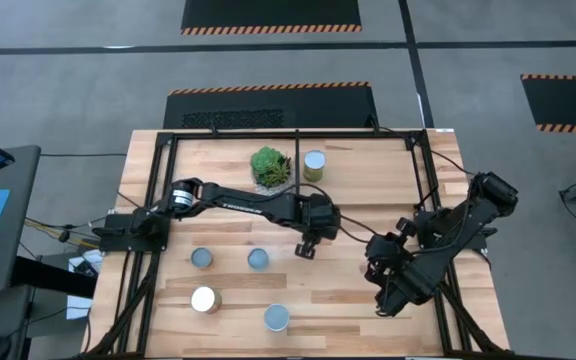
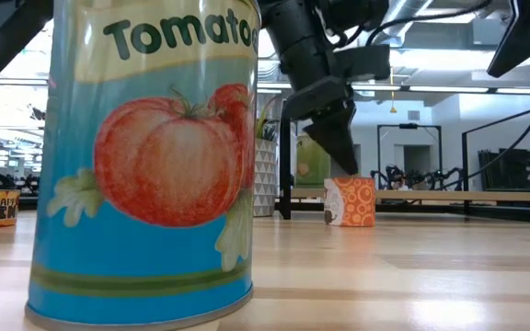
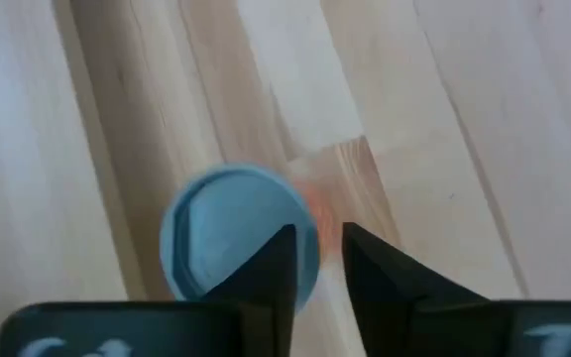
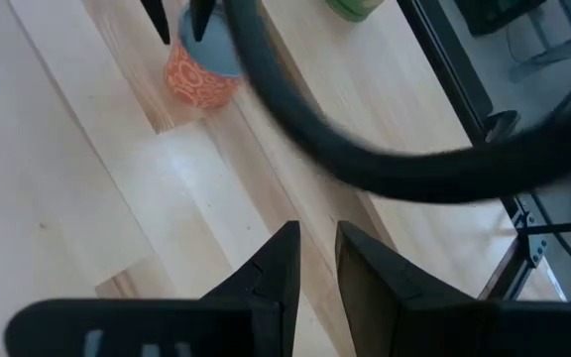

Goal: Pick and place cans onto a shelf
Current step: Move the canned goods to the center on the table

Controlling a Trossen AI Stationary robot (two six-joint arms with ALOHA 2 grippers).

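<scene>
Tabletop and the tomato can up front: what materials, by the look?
Tabletop: likely wood, light butcher-block finish; visible grain and joined strips. Tomato can: probably metal under a glossy printed label; a thin silvery rim shows at its base.

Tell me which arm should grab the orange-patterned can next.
Left. Its claw hangs right above the orange can, nearly shut, with nothing in it. The right claw sits off over the right-middle of the table, with no can near it.
</scene>
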